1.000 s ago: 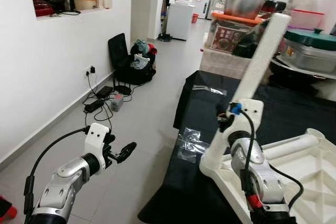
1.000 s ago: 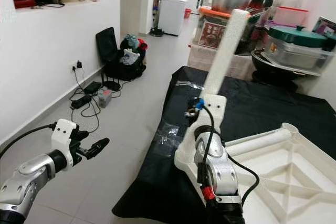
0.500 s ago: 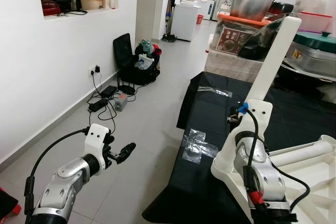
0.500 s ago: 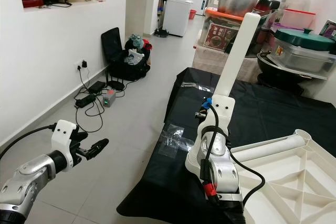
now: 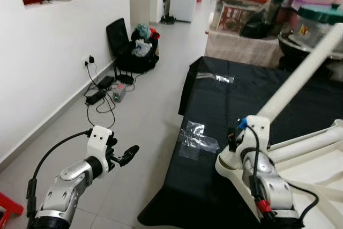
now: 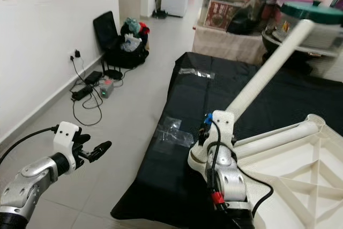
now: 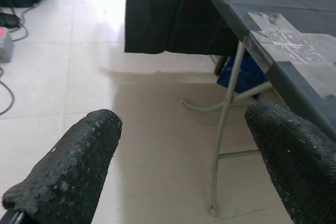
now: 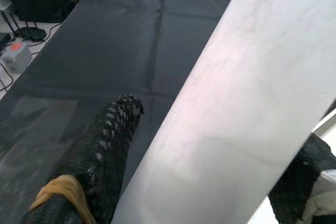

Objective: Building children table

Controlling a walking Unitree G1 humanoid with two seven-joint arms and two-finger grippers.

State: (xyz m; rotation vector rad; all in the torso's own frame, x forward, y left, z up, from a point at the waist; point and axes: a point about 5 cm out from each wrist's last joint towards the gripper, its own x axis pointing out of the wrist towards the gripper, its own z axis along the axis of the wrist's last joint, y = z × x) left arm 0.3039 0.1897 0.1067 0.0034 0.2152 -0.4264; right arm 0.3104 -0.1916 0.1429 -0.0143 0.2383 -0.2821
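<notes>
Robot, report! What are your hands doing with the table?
Right gripper shut on white leg, tilted over tabletop. Left gripper open, over floor. Nothing blocking.

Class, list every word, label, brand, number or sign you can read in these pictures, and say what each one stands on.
No text can be read anywhere.
The red printed box behind the black table carries print, too blurred to read.
The white table leg in the right gripper is plain, and the left gripper bears no markings.
</notes>
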